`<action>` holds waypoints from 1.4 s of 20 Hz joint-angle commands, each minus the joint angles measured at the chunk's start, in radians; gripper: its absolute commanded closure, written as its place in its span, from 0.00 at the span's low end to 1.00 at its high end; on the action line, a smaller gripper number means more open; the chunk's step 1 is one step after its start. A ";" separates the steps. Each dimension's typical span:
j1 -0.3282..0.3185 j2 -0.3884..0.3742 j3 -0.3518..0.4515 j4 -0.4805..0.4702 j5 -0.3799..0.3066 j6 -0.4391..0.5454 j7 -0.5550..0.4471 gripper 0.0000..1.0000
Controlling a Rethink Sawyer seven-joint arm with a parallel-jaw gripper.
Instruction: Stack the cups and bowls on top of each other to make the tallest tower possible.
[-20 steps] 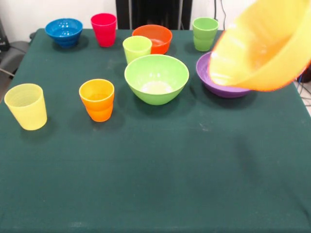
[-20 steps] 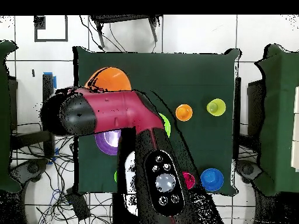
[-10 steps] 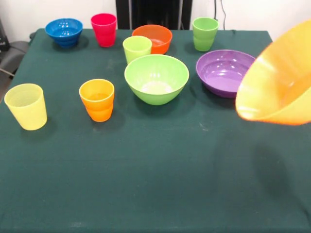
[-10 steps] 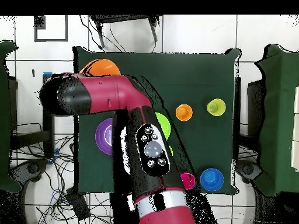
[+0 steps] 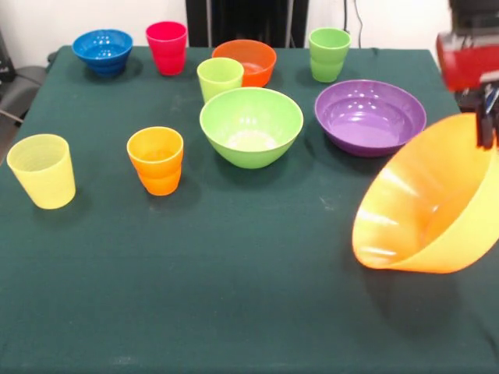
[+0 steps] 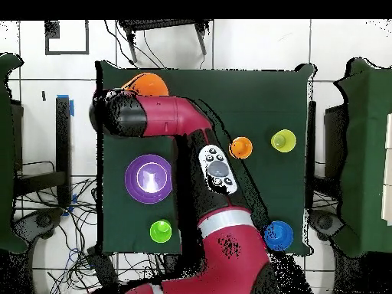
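My gripper [image 5: 487, 128] is shut on the far rim of the very large yellow-orange bowl [image 5: 425, 206]. It holds the bowl tilted on edge, opening toward the left, low over the table's right side. The wide purple bowl [image 5: 370, 117] sits just behind it, and the lime green bowl [image 5: 251, 125] is in the middle. The small orange bowl [image 5: 245, 61] and the small blue bowl [image 5: 102, 51] stand at the back. The cups stand upright and apart: pale yellow [image 5: 42, 170], orange [image 5: 156, 160], lime-yellow [image 5: 220, 78], green [image 5: 329, 54], red-pink [image 5: 167, 47].
In the overhead view the red arm [image 6: 164, 119] reaches across the table and hides the gripper, the lime green bowl and part of the yellow-orange bowl [image 6: 149, 83]. The purple bowl [image 6: 148, 178] shows fully there. The table's right edge [image 5: 490, 167] is close behind the held bowl.
The yellow-orange bowl has come down and toward the table's front right, away from over the purple bowl, which now shows fully. The gripper's red body has come into the front view.
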 commanded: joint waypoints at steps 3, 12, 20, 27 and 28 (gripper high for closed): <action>-0.055 0.160 0.129 -0.102 0.079 0.049 0.031 1.00; -0.060 0.128 0.148 -0.098 0.137 0.146 0.054 1.00; -0.096 0.148 0.199 -0.110 0.156 0.188 0.008 1.00; -0.147 0.208 0.249 -0.127 0.146 0.201 -0.051 1.00; -0.154 0.226 0.255 -0.135 0.142 0.197 -0.061 1.00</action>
